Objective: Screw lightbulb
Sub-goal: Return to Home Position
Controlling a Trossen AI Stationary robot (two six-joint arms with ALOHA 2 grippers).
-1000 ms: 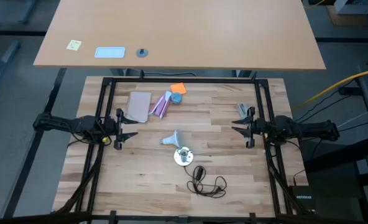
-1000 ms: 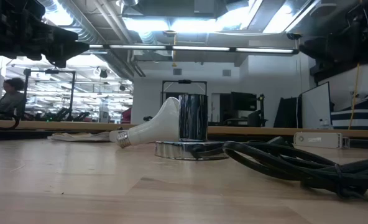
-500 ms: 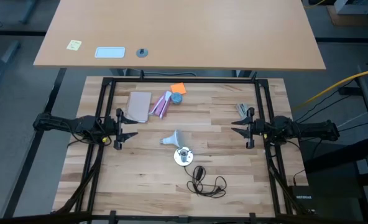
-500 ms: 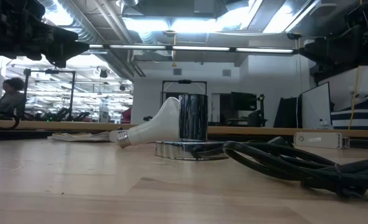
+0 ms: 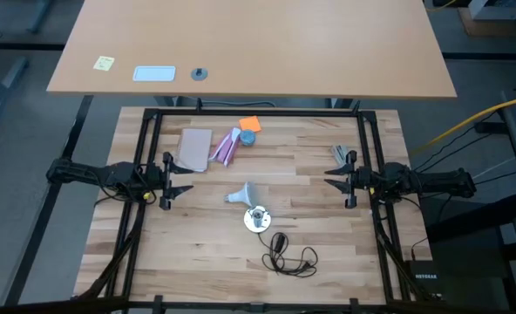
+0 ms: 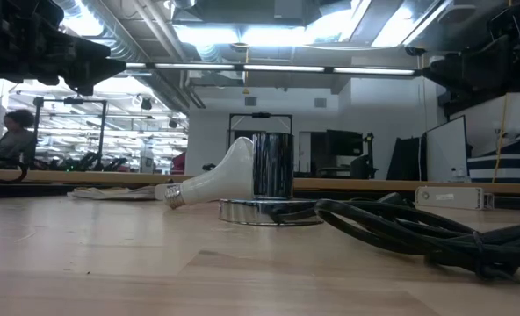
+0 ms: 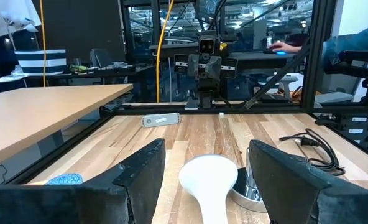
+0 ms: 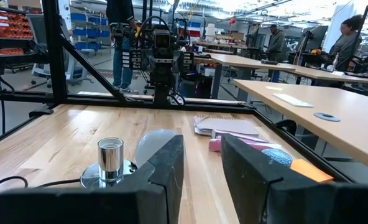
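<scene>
The lightbulb lies on its side near the middle of the counter, free of both claws. Its round end points toward the right edge. A silvery socket stands upright just beside it, toward the near edge, and its dark cord coils closer to that edge. The left claw hangs by the left edge, spread wide and holding nothing. The right claw hangs by the right edge, parted and empty. A pink-and-white packet lies near the far edge.
</scene>
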